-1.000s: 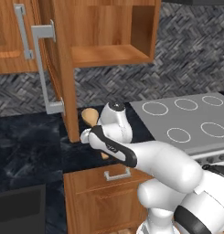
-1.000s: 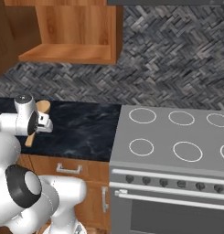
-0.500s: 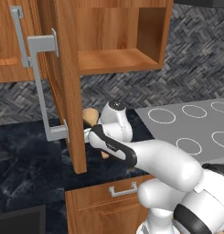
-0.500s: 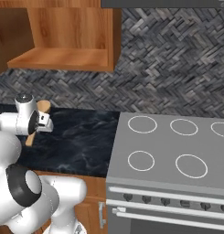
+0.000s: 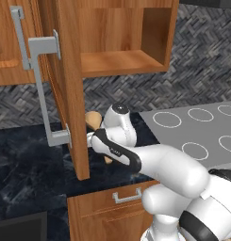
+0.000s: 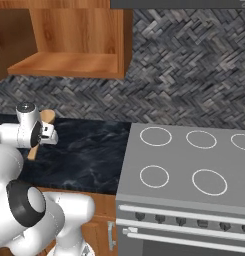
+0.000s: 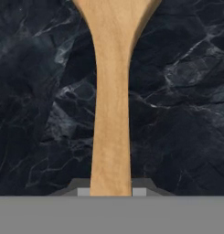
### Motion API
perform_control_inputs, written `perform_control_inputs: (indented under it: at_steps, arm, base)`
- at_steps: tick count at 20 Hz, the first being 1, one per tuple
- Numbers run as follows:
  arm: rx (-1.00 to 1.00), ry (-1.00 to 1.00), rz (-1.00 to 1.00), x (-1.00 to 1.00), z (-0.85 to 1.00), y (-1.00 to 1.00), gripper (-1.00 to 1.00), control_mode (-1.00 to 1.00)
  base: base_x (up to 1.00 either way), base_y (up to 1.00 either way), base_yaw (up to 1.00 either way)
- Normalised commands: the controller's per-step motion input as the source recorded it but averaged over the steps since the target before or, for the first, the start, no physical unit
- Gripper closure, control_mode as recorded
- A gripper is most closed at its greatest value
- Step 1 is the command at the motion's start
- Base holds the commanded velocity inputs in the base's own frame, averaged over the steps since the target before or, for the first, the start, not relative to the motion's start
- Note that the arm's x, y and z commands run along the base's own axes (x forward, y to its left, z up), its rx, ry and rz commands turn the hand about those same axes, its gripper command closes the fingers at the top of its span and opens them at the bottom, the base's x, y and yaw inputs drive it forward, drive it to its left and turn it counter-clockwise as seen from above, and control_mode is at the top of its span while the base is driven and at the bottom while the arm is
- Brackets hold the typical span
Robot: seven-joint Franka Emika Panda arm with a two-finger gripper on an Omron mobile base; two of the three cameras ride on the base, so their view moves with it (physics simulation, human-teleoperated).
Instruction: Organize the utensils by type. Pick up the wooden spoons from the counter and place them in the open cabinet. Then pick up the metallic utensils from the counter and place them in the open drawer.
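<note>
no readable text, labels or signs

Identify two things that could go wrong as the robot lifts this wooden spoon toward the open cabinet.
1. The claw grips the wooden spoon low on its handle, so the long free end could swing or slip in the grip.
2. In the left base view the open cabinet door hangs just beside the spoon's bowl; lifting toward the cabinet shelf could knock the bowl or arm against the door's edge.
</note>
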Motion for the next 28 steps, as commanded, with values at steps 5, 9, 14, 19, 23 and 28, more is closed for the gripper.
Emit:
perform_control_inputs:
  at_steps: [5,9,14,19,23,28]
  arm:
    - [0.0,-0.03,0.0,0.0,0.02,0.03,1.0,-1.0]
    - [0.0,-0.25,0.03,-0.05,0.36,0.01,1.0,-1.0]
    - [0.0,-0.3,0.09,0.0,0.6,0.03,1.0,-1.0]
    - [-0.04,-0.24,0.2,0.0,0.52,0.0,1.0,-1.0]
    - [-0.07,-0.09,0.22,0.0,0.53,0.0,1.0,-1.0]
    - [-0.1,-0.08,0.22,-0.03,0.6,-0.04,1.0,-1.0]
  base:
    - [0.0,0.0,0.0]
    - [0.0,0.0,0.0]
    - [0.0,0.0,0.0]
    - [0.0,0.0,0.0]
    - [0.0,0.0,0.0]
    - [0.0,0.0,0.0]
